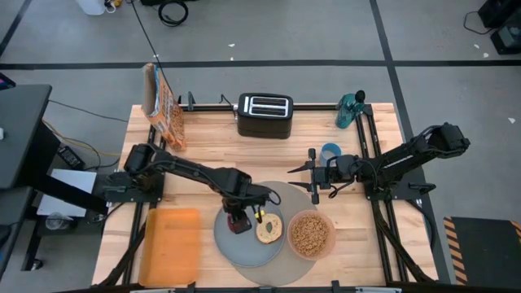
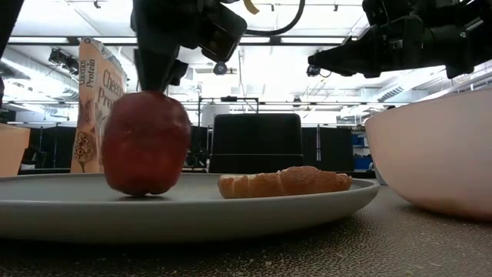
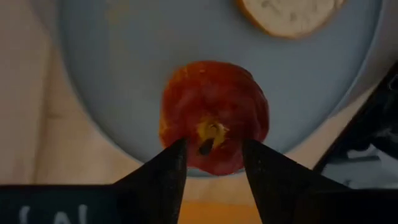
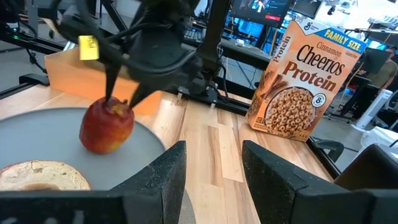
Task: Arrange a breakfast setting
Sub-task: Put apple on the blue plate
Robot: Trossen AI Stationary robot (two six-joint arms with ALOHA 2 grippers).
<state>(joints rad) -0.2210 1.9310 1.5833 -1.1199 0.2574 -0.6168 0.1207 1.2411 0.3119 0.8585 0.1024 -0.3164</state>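
Observation:
A red apple (image 1: 238, 225) stands on a small grey plate (image 1: 248, 253), which lies on a large round grey mat (image 1: 286, 192). A bagel (image 1: 269, 229) lies on the plate to the apple's right. A pink bowl (image 1: 310, 233) of cereal stands on the mat's right side. My left gripper (image 1: 238, 215) is open, pointing down, with its fingers on either side of the apple's stem (image 3: 211, 132). My right gripper (image 1: 306, 176) is open and empty above the mat's far edge. No spoon shows. My left gripper's fingertips (image 4: 110, 98) come down from above at the apple's top (image 3: 214, 93), on either side of the stem. I cannot tell whether they touch it. The apple stands upright with its bottom on the plate (image 2: 192, 206).
A flat orange tray (image 1: 171, 246) lies at the near left. A black toaster (image 1: 264, 115) stands at the far middle and a cereal box (image 1: 163, 106) at the far left. A blue cup (image 1: 330, 151) and a teal bottle (image 1: 350, 110) stand at the far right.

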